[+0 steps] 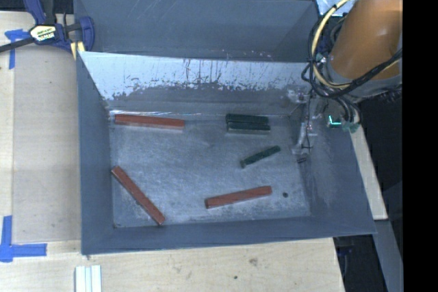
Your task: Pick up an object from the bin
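As I looked down into the bin (96, 167), the tool (302, 149) hung by its right wall; I could not tell whether it was open or closed. Nearest, just left of it, lay a slim dark green stick (260, 156), with a dark green block (248, 122) behind and a reddish-brown bar (238, 197) in front.

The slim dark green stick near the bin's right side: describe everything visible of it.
The dark green stick is slim, straight and matte-looking, lying flat on the bin floor, slanted with its right end nearer the back wall. Nothing else touches it; the pincer stands just to its right, a dark block just behind.
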Controlling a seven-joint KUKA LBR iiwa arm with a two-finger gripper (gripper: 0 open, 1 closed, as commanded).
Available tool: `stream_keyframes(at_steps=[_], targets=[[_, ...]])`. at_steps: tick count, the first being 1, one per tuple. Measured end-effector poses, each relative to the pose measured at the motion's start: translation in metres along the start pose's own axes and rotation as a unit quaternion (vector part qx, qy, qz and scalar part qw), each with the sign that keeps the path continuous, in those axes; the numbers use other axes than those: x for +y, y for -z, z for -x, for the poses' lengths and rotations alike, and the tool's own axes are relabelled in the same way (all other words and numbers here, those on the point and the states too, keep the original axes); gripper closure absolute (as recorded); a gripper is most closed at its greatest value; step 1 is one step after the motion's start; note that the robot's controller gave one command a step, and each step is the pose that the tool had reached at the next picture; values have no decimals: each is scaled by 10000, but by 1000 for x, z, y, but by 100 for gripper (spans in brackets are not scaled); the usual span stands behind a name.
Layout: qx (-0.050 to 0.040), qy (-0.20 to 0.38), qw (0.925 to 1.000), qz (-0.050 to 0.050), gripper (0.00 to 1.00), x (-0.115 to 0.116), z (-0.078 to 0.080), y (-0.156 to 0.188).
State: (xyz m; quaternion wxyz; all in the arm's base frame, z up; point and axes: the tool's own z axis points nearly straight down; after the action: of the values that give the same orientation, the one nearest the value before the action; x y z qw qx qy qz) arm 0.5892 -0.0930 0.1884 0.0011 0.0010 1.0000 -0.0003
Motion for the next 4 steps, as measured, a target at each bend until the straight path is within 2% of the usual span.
stream_keyframes(at_steps=[1, 2, 3, 4], targets=[[-9, 7, 10000, -1, 0, 0, 1, 1], [-34, 412, 9991, -7, 0, 8, 7, -33], [-15, 329, 9995, -3, 0, 31, 0, -72], [-72, 215, 9997, -5, 100, -4, 37, -112]])
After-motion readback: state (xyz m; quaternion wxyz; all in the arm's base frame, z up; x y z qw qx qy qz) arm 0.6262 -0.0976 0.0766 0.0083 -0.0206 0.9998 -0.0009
